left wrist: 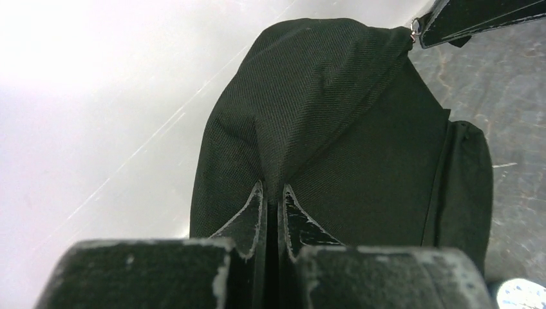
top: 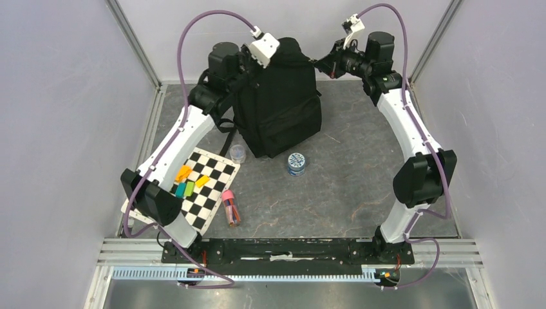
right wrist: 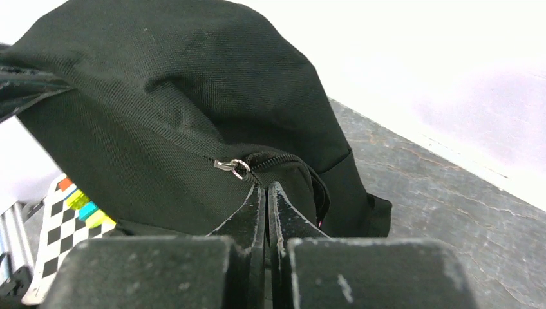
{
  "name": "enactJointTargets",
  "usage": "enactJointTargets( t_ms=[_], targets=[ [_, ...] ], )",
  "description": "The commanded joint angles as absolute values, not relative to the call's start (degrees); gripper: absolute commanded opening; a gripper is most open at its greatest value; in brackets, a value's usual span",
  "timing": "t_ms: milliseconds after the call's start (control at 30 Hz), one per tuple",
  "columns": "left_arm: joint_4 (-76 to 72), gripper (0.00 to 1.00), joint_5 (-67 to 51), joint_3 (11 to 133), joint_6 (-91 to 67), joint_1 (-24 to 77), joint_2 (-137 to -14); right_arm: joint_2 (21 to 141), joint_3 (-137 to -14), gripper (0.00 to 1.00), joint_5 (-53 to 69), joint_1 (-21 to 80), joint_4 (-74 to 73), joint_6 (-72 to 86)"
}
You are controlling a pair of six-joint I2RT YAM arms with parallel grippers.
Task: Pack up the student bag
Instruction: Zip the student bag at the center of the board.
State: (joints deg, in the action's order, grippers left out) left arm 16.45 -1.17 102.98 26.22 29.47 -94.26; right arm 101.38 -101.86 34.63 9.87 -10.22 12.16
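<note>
Two tools meet the student bag [top: 277, 109] at their tips: left tool [left wrist: 273, 190] pinching a fabric fold, right tool [right wrist: 266, 187] shut narrow just under the zipper pull [right wrist: 233, 167]. Pulling the fold taut should ease the zip.

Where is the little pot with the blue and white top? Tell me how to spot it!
Find the big black backpack standing at the back. Two small round pots sit just in front of it. The blue-and-white pot is the right-hand one, with a patterned top; the clear pot to its left is plain and see-through.
</note>
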Motion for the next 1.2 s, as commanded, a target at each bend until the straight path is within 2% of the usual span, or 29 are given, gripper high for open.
enactJointTargets(
  t_ms=[0, 167, 367, 633, 833, 1033, 1167],
  targets=[
    [15.6, 0.02, -1.0, 105.3, 24.5, 22.8, -85.8, 100.7, -104.9, 0.0, 34.2, 4.9, -12.4, 10.2],
    [16.7, 0.02, -9.6, 114.7, 17.5, 22.6, -87.6, 93.9, -107.1, 0.0, 32.4, 8.1, -11.7, 9.1],
    [25.7, 0.02, -11.1, 139.6, 12.3, 21.2, -99.5, 90.9, -107.1, 0.0, 26.5, 8.7, -10.3, 8.3],
    [20.1, 0.02, -10.4, 127.0, 2.6, 14.1, -102.7, 89.1, -86.6, 0.0, 20.5, 8.7, -0.5, 9.9],
    [12.5, 0.02, -8.9, 115.8, 1.7, 13.3, -101.4, 95.9, -85.3, 0.0, 30.4, 8.6, -4.7, 12.0],
    [11.8, 0.02, -7.5, 114.9, 3.0, 12.8, -100.6, 92.3, -73.5, 0.0, 31.6, 8.6, -3.7, 10.0],
    [9.8, 0.02, -9.5, 112.8, 1.8, 12.8, -99.3, 93.9, -71.3, 0.0, 33.0, 8.5, -4.5, 9.3]
  ],
)
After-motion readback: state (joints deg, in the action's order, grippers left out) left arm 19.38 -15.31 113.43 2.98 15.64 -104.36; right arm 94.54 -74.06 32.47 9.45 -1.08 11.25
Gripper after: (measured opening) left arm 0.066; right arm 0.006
